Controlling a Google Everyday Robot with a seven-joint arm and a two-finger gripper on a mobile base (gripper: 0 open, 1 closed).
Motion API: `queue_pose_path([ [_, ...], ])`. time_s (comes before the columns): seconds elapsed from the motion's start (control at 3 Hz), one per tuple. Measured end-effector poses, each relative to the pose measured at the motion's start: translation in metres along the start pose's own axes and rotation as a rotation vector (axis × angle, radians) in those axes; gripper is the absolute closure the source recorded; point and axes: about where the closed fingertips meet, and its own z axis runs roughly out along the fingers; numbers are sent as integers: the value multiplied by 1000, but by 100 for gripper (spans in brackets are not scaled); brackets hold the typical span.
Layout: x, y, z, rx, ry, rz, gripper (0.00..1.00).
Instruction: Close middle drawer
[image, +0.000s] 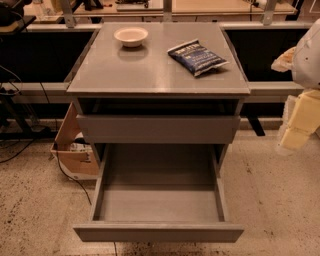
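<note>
The middle drawer (159, 202) stands pulled far out beneath the front edge of the counter (150, 72). The gripper (299, 122) hangs beyond its right edge; it is open.

Cabinet (150, 75): grey, with a flat top.
Bowl (131, 36): pale, on the cabinet top, at its far left.
Snack bag (196, 56): dark blue, lying flat on the cabinet top, at its far right, well apart from the bowl.
Upper drawer (158, 128): just under the cabinet top, front standing slightly out.
Middle drawer (159, 232): below it, pulled far out of the cabinet, grey floor in full view.
Cardboard box (75, 150): on the speckled floor (275, 200), against the cabinet's left side.
Gripper (296, 132): cream-coloured, to the right of the cabinet, level with the upper drawer, touching nothing.
</note>
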Motion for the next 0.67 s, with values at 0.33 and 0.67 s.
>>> queue_pose_path([
  [0.33, 0, 0, 0, 0, 0, 0, 0],
  [0.67, -5, 3, 15, -1, -24, -1, 0],
])
